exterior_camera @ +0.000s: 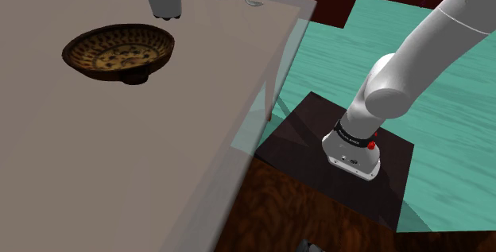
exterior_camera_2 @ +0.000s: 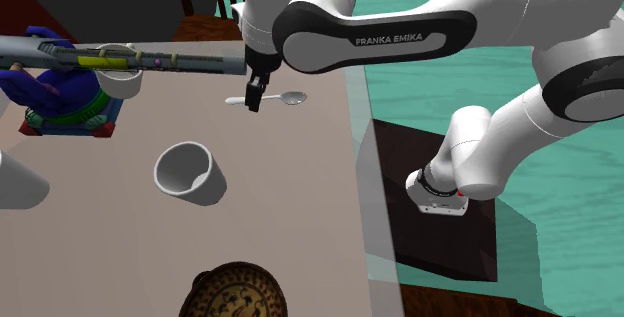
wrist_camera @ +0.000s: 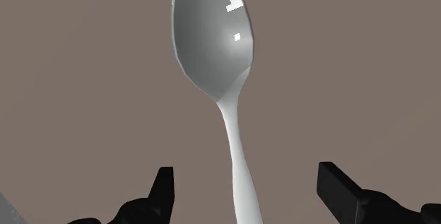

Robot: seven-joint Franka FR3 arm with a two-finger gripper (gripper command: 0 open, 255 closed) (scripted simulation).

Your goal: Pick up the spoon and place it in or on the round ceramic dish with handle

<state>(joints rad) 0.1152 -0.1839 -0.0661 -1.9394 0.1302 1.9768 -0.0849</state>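
Gleaming pale grey, the slender spoon (wrist_camera: 212, 46) lies on the table (wrist_camera: 85, 81).

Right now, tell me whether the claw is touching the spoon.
Apart. The wrist view shows the spoon handle inside the open claw, with table showing on both sides.

Spoon (wrist_camera: 212, 39) (exterior_camera: 242, 1) (exterior_camera_2: 290, 97): glossy silver-grey, with an oval bowl facing up and a slim handle. It lies flat on the tabletop (exterior_camera: 119, 155), near one edge.

Dish (exterior_camera: 163, 45) (exterior_camera_2: 215, 280): round, shallow and brown, with a dark-spotted inside and a small dark knob at the rim. It stands upright, well apart from the spoon.
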